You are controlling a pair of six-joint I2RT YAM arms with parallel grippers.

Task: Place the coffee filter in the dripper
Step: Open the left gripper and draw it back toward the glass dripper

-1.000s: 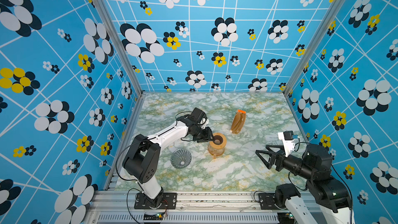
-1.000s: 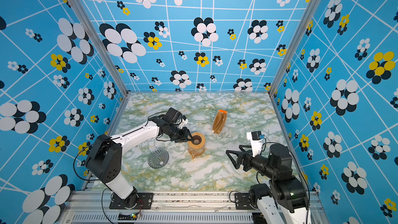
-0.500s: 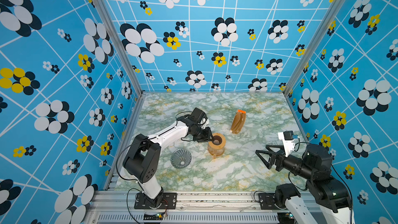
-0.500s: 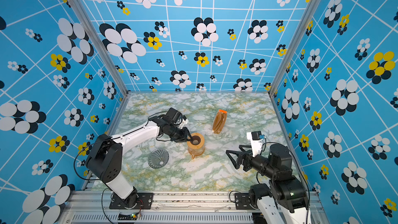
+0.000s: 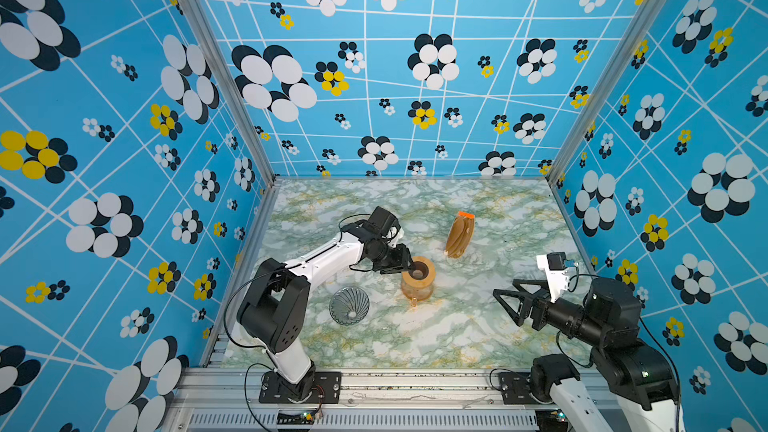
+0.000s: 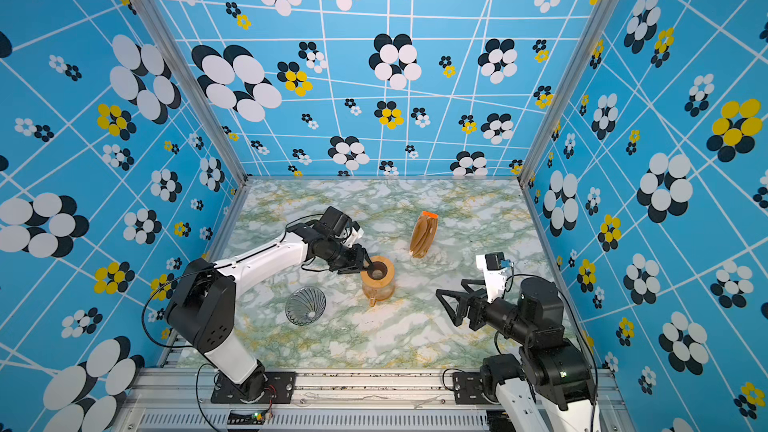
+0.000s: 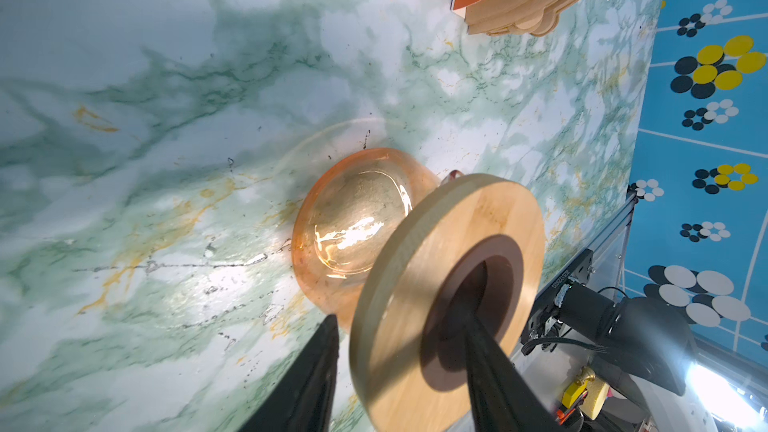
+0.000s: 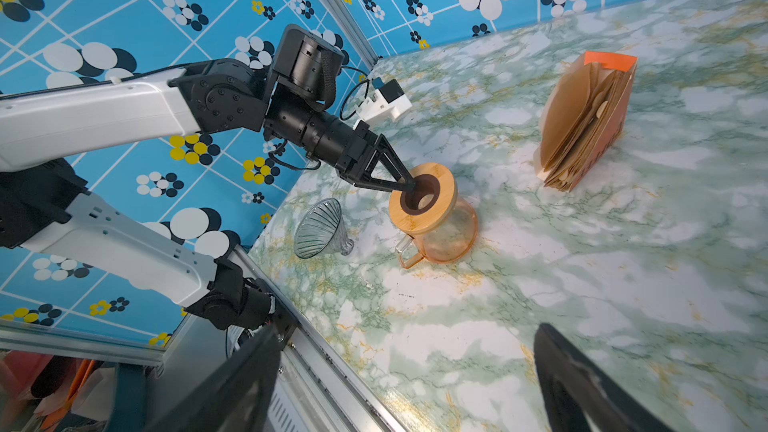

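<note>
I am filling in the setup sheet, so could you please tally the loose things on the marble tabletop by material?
Glass: 2 (clear ribbed dripper, amber carafe)
Wood: 1 (wooden ring)
Paper: 1 (upright filter pack)
Total: 4

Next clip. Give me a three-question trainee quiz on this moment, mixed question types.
1. True or false: the dripper sits on the amber carafe.
2. The left gripper has one finger inside: A) the dripper; B) the wooden ring on the carafe.
3. Which gripper hangs open, touching nothing?
Key: 1 false, it lies on the table; 2 B; 3 the right gripper.
</note>
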